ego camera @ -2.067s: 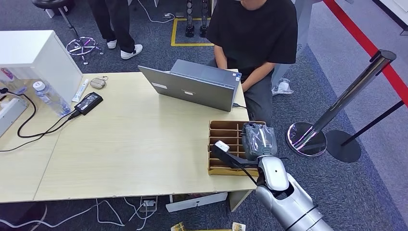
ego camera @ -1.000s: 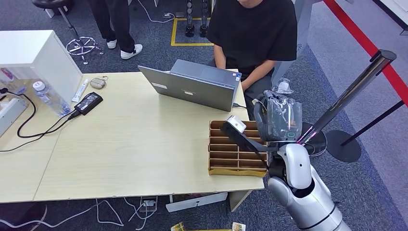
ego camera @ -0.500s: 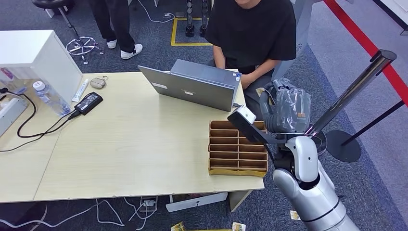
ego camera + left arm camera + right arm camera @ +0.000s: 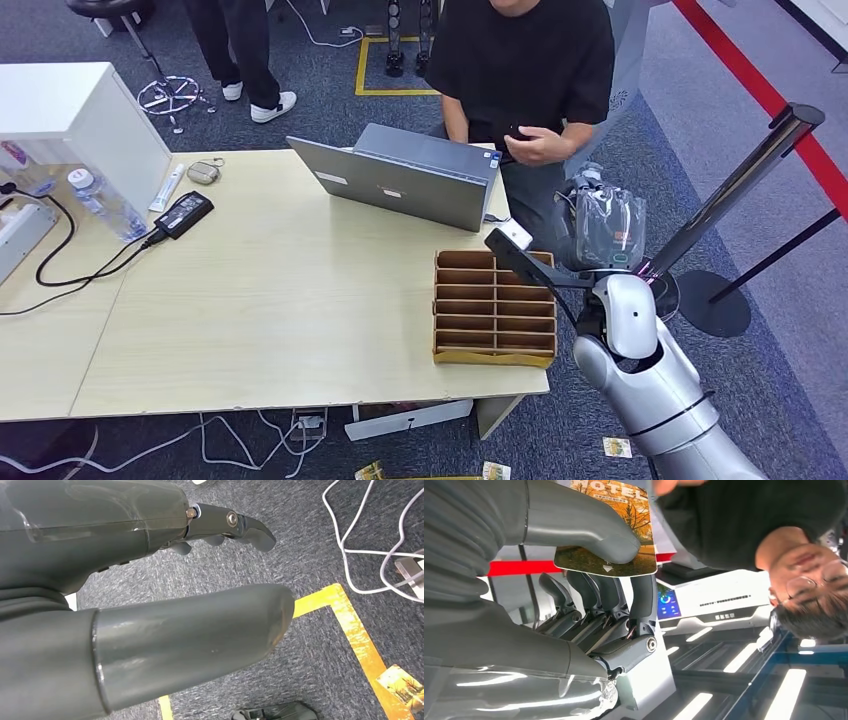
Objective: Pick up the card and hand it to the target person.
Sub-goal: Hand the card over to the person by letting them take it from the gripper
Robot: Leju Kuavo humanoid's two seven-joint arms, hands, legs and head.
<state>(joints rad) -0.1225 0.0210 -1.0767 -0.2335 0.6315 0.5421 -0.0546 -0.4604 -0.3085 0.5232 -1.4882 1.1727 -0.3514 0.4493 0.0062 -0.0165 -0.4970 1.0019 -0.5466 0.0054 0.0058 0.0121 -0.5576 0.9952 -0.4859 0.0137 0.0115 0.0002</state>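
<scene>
Right hand (image 4: 600, 228) raised beyond the far right corner of the light wooden table (image 4: 250, 300), just past the brown cardboard divider tray (image 4: 494, 307). Thick grey thumb and dark fingers (image 4: 644, 600) pinch the glossy autumn-photo card printed "HOTEL" (image 4: 616, 530) between them. Person in a black T-shirt (image 4: 530, 60) sits behind that table corner, their hand (image 4: 537, 147) near the raised right hand, not touching. Grey laptop (image 4: 405, 180) on the table. Left hand (image 4: 150, 580) over grey carpet, fingers (image 4: 235, 525) slightly curled, apart from the thumb, holding nothing.
</scene>
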